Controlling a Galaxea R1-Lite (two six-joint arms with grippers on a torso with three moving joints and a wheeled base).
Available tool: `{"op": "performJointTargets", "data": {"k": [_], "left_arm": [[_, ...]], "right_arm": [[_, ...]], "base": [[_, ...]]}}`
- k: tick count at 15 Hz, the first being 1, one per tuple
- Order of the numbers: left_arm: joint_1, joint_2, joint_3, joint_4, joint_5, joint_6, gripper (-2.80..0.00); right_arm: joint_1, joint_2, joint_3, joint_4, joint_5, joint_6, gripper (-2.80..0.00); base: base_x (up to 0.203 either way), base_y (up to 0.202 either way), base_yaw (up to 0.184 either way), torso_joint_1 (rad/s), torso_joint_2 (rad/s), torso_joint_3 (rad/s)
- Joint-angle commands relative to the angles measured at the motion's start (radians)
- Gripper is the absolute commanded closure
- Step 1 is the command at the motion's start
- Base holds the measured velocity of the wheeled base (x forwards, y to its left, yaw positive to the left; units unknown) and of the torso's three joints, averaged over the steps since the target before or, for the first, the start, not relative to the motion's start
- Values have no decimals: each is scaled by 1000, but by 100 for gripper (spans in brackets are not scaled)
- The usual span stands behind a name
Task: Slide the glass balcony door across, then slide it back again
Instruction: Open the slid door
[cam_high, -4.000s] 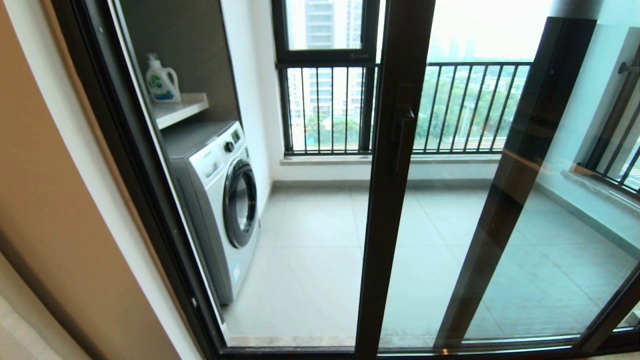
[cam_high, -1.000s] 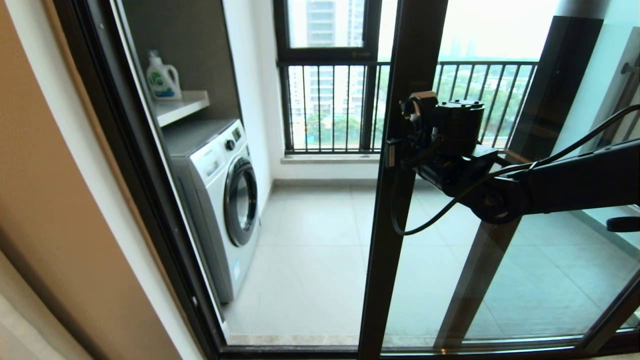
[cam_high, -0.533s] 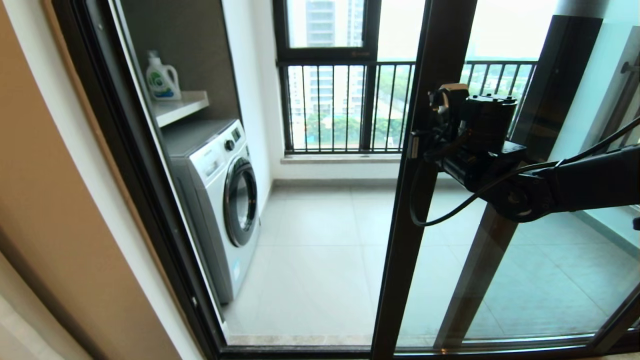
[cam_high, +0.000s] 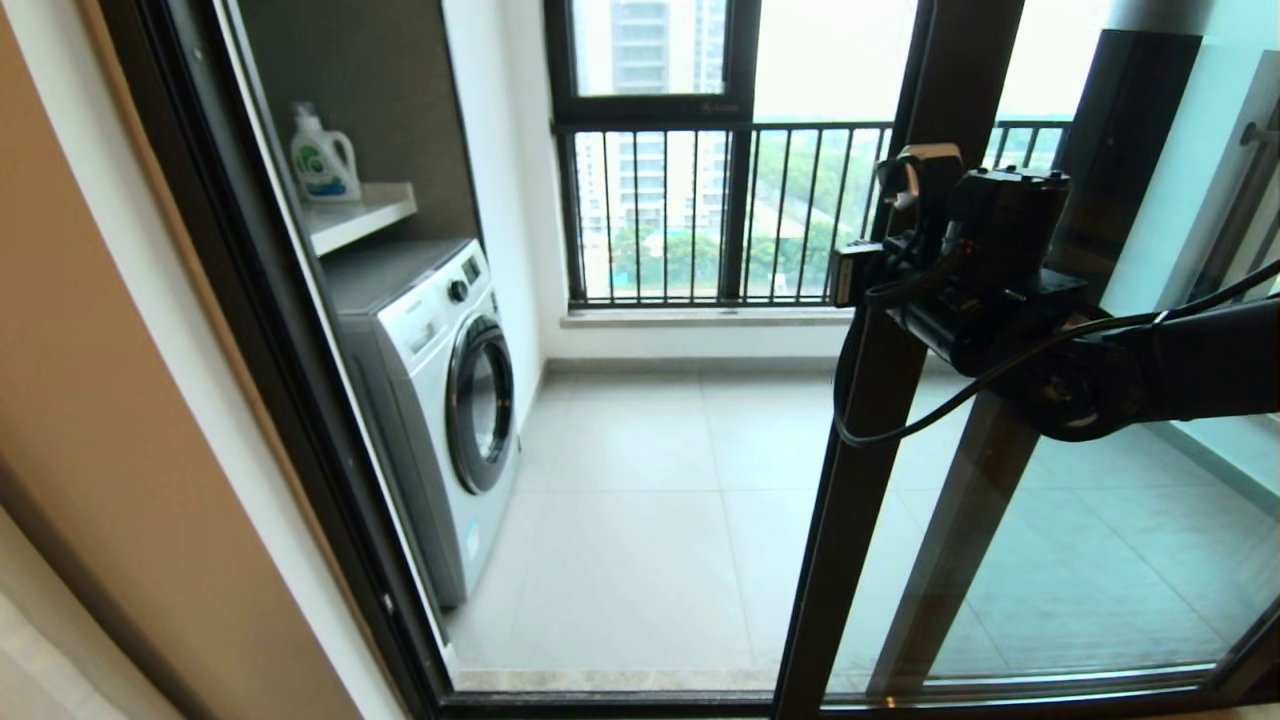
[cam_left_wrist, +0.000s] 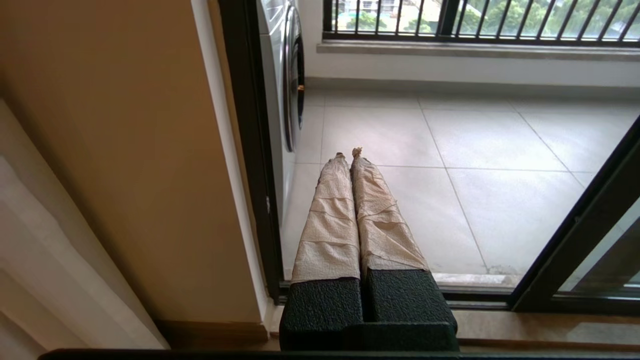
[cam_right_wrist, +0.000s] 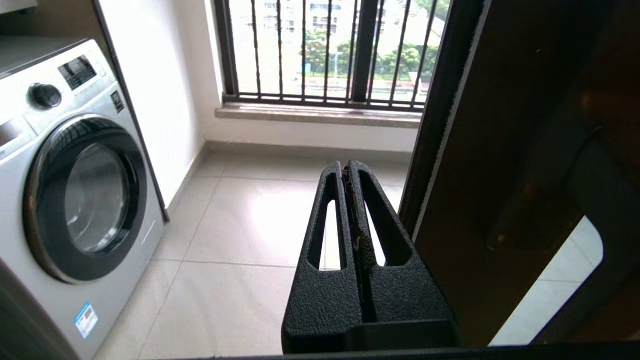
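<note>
A white front-loading washing machine (cam_high: 440, 400) stands at the left on the pale tiled balcony floor (cam_high: 640, 520). Above it, a white detergent bottle (cam_high: 322, 158) sits on a shelf (cam_high: 360, 215). At the far side, black vertical railing bars (cam_high: 700, 215) front the outer window.

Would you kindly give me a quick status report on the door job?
Right gripper shut, at the glass balcony door stile's edge, by the handle. Left gripper shut, parked low by the doorway. Door partway open. Nothing in its path.
</note>
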Motion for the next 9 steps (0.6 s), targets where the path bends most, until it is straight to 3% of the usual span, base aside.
{"op": "performJointTargets", "data": {"k": [1, 9], "left_arm": [[0, 2, 0, -1, 0, -1, 0], [0, 2, 0, -1, 0, -1, 0]], "right_arm": [[-22, -4, -20, -3, 0, -1, 0], [-141, 6, -44, -5, 1, -5, 0]], "base": [[0, 0, 0, 0, 0, 0], [0, 0, 0, 0, 0, 0]]}}
